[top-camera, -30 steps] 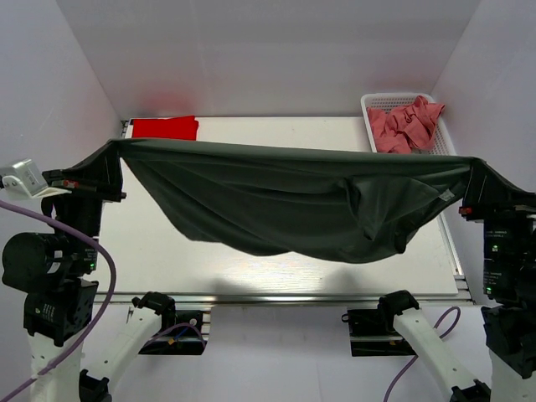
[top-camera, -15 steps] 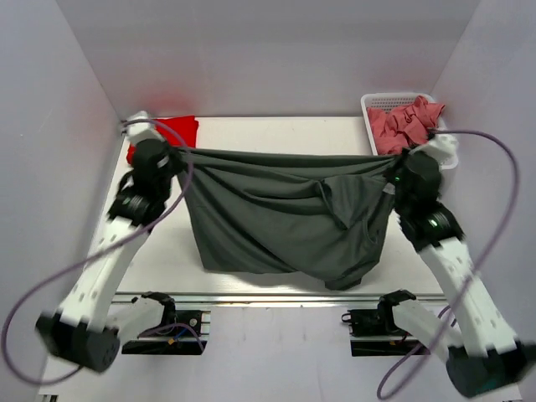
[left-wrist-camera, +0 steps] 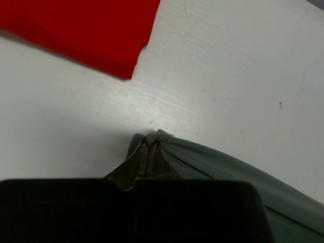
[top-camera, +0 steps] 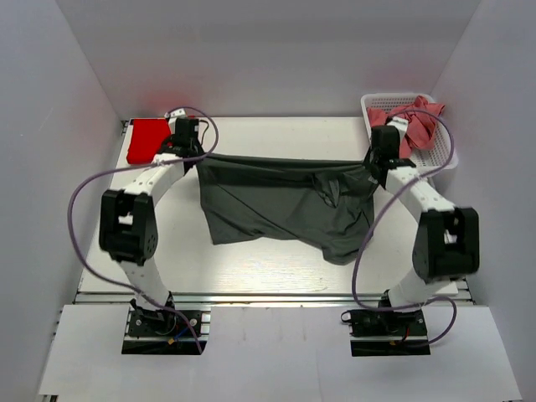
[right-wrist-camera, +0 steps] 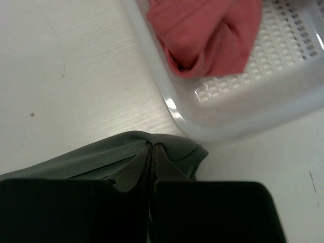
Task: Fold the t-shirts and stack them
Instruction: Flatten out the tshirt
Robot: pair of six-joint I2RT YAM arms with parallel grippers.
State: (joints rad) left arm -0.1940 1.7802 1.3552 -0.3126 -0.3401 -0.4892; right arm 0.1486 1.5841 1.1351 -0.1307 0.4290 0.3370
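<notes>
Top external view: the soft dark grey fabric t-shirt point(top-camera: 285, 205) lies stretched across the white table point(top-camera: 276, 264), its far corners pinched in the tightly closed left gripper point(top-camera: 198, 156) and right gripper point(top-camera: 373, 167), between a folded bright red t-shirt point(top-camera: 149, 140) and a white plastic mesh basket point(top-camera: 387, 97) holding dusty pink t-shirts point(top-camera: 410, 124).

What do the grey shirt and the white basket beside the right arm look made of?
Grey shirt: soft matte knit fabric, possibly cotton or a blend. It sags, creases and bunches, and the wrist views show a fine weave at the pinched edge.
Basket: white moulded plastic, fairly glossy and apparently rigid, judging by the regular grid of holes and the shine along its rim.
</notes>
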